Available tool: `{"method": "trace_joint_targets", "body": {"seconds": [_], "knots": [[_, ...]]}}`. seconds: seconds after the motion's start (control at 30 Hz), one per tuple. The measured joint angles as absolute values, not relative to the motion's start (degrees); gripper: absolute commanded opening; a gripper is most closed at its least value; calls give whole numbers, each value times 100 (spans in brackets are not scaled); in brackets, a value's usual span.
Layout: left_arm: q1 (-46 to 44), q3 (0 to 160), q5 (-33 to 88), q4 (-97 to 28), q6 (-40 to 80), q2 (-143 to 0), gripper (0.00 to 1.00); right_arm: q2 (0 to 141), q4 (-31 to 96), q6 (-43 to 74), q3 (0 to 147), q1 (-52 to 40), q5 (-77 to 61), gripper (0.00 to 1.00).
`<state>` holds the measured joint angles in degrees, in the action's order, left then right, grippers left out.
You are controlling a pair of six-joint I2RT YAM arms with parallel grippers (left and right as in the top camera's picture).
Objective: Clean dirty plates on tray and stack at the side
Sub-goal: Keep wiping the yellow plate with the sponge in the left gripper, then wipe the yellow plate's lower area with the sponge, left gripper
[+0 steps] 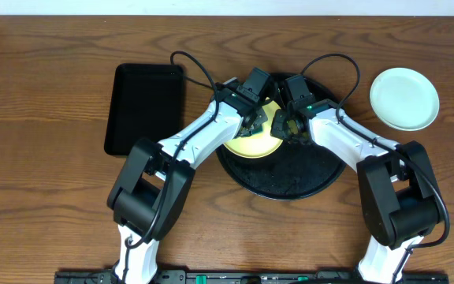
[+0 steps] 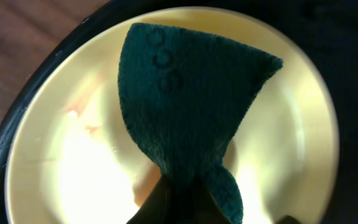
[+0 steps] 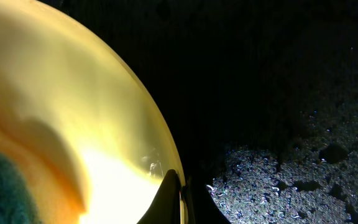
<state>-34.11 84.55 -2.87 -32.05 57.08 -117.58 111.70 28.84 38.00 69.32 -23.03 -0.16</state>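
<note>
Dark green cloth (image 2: pixel 185 106), bunched between the closed fingers of the left gripper (image 2: pixel 179 193), fans out over the yellow plate (image 2: pixel 291 143). That plate lies flat directly below it, in the left part of the round black tray (image 2: pixel 2 149). Faint orange smears (image 2: pixel 79 118) show on the plate's floor just beside the cloth, on the side toward the tray's rim. Whether the cloth presses on the plate or hangs just above it cannot be told.

At the plate's opposite edge the right gripper (image 3: pixel 180 190) is closed thin at the rim, seemingly pinching it to steady the plate, with the tray's bare speckled floor alongside. From overhead both arms meet over the tray, the left nearer the plate's centre and the right at its right edge.

Since the plate is round, no long axis governs the wipe. What counts is that the smeared patch lies just beside the cloth, so a short sweep across the floor looks like the next call.

As far as the arms leave it visible, the round tray holds only this one plate. A pale mint plate (image 1: pixel 403 99) sits on the table (image 1: pixel 53 71) to the tray's right, apart from it; whether another lies beneath it cannot be told. To the left, a rectangular black tray (image 1: pixel 144 109) shows nothing in it.
</note>
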Motion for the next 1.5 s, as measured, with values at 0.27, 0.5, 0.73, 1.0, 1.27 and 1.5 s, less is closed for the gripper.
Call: {"method": "trace_joint_targets", "body": {"seconds": [0.27,0.5,0.73,1.0,1.27,1.5], "knots": [[-3166,8464,-204,-3833,5867,-11806,8,11170,2910,3800,6932,-2303,-14,1],[-2886,8506,-301,-4305,5677,-11795,7,11170,2906,3809,6932,-2327,-47,1],[-2980,8490,-913,-4322,5457,-11524,7,11170,2906,3835,6932,-2355,-51,1],[-3253,8477,-1605,-3835,5245,-10969,7,11170,2906,3837,6932,-2355,-47,1],[-3861,8477,-1673,-3699,5153,-11002,7,11170,2908,3837,6932,-2355,-47,1],[-3935,8473,-1684,-3658,5137,-11439,7,11170,2915,3844,6932,-2335,-117,1]]}}
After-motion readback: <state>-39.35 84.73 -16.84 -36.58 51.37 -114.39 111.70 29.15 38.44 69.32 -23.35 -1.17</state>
